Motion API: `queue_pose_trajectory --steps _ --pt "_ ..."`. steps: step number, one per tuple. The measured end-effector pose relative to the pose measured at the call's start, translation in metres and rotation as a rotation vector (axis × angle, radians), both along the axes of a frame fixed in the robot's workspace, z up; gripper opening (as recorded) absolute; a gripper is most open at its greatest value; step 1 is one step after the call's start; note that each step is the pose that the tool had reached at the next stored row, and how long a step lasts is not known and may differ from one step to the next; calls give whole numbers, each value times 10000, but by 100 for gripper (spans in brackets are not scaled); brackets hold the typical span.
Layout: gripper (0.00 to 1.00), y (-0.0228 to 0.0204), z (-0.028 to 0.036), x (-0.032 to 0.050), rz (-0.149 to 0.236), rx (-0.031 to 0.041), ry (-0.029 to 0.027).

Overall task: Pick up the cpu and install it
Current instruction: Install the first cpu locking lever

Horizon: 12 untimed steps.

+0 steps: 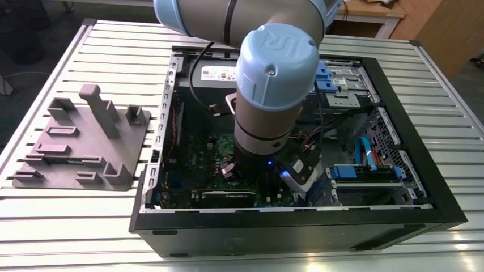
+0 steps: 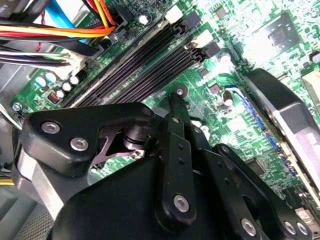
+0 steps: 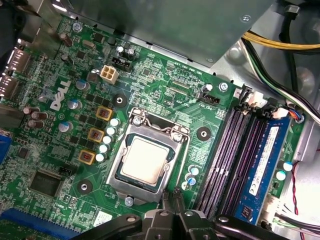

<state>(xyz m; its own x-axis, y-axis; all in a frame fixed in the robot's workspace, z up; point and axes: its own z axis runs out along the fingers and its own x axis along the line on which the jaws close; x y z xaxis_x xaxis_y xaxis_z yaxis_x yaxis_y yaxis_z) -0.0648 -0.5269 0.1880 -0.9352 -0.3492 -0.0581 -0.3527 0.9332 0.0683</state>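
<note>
The cpu (image 3: 145, 159), a pale silvery square, lies flat inside the metal socket frame (image 3: 119, 184) on the green motherboard (image 3: 165, 85). In the first wrist view my gripper (image 3: 171, 196) hovers just beside the socket's edge, its two thin black fingertips pressed together with nothing between them. The second wrist view shows the gripper (image 2: 176, 97) edge-on above the motherboard (image 2: 210, 75), close to the dark memory slots (image 2: 145, 65). In the exterior view the arm (image 1: 264, 85) reaches down into the open computer case (image 1: 408, 187) and hides the socket.
A blue memory stick (image 3: 262, 165) stands in the slot farthest from the socket. Bundled cables (image 2: 60, 30) run along the board's edge. A graphics card (image 2: 295, 120) sits nearby. A grey fixture tray (image 1: 83, 141) rests on the slatted table at the exterior view's left.
</note>
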Motion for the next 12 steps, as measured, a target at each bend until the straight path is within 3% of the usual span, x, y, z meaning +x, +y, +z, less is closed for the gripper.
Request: queue_pose_trajectory --steps 12 --pt "10 0 30 -21 -4 -1 -5"
